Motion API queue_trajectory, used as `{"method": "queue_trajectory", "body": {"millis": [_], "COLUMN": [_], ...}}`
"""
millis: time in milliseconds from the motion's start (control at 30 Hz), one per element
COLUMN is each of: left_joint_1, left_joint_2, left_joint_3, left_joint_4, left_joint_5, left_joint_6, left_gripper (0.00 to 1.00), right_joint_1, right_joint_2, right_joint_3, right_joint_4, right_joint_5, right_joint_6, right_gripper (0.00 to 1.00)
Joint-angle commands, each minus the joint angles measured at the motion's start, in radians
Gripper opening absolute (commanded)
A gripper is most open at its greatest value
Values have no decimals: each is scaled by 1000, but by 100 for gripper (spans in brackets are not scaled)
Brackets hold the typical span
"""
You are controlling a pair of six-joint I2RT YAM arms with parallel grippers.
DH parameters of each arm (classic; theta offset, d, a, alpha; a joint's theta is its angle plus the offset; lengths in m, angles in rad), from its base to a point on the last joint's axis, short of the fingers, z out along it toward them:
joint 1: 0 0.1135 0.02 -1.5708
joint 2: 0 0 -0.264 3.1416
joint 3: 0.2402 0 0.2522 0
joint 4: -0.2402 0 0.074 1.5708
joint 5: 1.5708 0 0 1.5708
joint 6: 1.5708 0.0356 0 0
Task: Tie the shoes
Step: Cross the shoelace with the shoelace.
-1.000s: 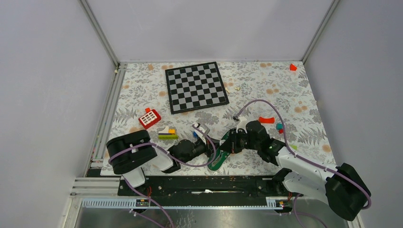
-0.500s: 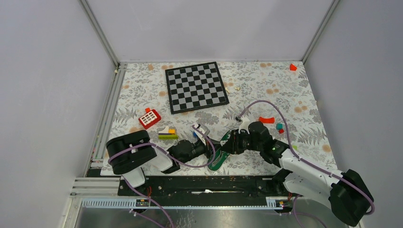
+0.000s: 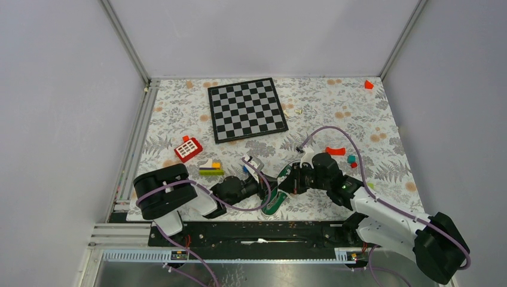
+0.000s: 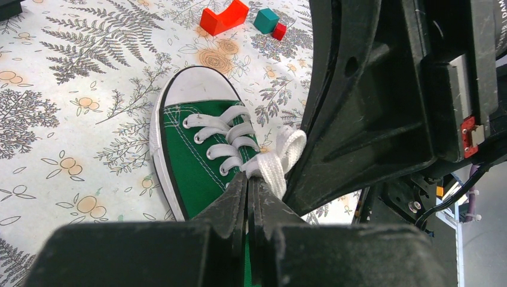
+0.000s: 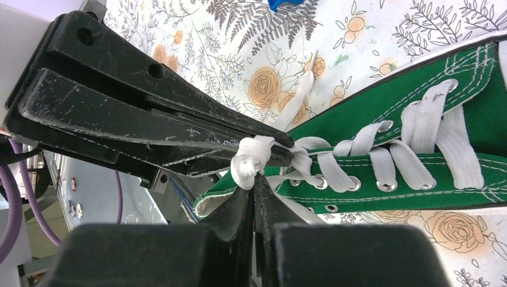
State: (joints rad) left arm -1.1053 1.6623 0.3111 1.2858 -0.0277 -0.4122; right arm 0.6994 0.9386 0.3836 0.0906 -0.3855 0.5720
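Left hand pinched shut on white laces of green sneaker — right hand likewise. Sneaker sits on bench.

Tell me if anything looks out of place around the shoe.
Nothing spilled or damaged. The green sneaker sits upright with its white laces untied; the left gripper and right gripper each pinch lace in shut jaws. Loose toy blocks lie past its toe.
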Motion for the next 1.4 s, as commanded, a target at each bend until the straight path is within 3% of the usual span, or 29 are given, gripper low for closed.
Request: {"method": "queue_trajectory", "body": {"millis": [0, 533, 767, 967, 1100, 1300, 1367], "left_joint_1": [-2, -2, -2, -2, -2, -2, -2], "left_joint_2": [-18, -20, -16, -15, -13, -12, -13], "left_joint_3": [1, -9, 1, 6, 11, 16, 16], "left_joint_4": [63, 69, 63, 60, 58, 54, 52], "left_joint_5": [23, 75, 76, 73, 75, 78, 77], "left_joint_6": [-4, -10, -9, -10, -10, -8, -8], "left_gripper": [0, 0, 0, 0, 0, 0, 0], "right_joint_1": [-7, -72, -72, -72, -72, -72, -72], "right_joint_2": [24, 30, -4, -81, -122, -88, -71], "right_joint_3": [-4, -18, 4, 10, -10, -27, -21], "right_joint_4": [87, 86, 47, -34, -54, -15, -9], "right_joint_5": [-32, -105, -107, -74, -47, -43, -38], "right_joint_6": [23, 18, 18, 15, 17, 17, 13], "right_gripper": [0, 0, 29, 40, 38, 15, 14]}}
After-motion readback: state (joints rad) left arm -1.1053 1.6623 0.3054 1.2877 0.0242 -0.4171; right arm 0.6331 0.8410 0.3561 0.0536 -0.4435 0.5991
